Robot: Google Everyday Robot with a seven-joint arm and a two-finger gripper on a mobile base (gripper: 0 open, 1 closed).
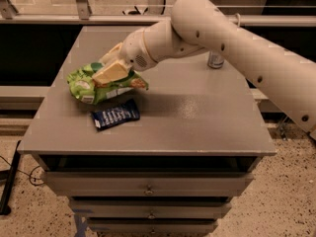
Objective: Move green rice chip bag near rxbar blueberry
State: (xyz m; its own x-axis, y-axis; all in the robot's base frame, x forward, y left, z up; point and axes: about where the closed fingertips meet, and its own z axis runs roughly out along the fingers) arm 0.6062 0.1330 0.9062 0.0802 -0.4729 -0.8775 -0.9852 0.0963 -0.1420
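Observation:
The green rice chip bag [88, 88] is crumpled and held in my gripper [109, 73], which is shut on its upper part. The bag hangs low over the left side of the grey cabinet top [197, 117]. The rxbar blueberry [115, 114] is a flat dark navy wrapper lying on the top just below and right of the bag, almost touching its lower edge. My white arm [232, 43] reaches in from the right across the back of the top.
A silver drink can [215, 59] stands at the back right of the top, partly behind my arm. The cabinet has drawers [148, 185] below its front edge. A dark ledge and railing run behind it.

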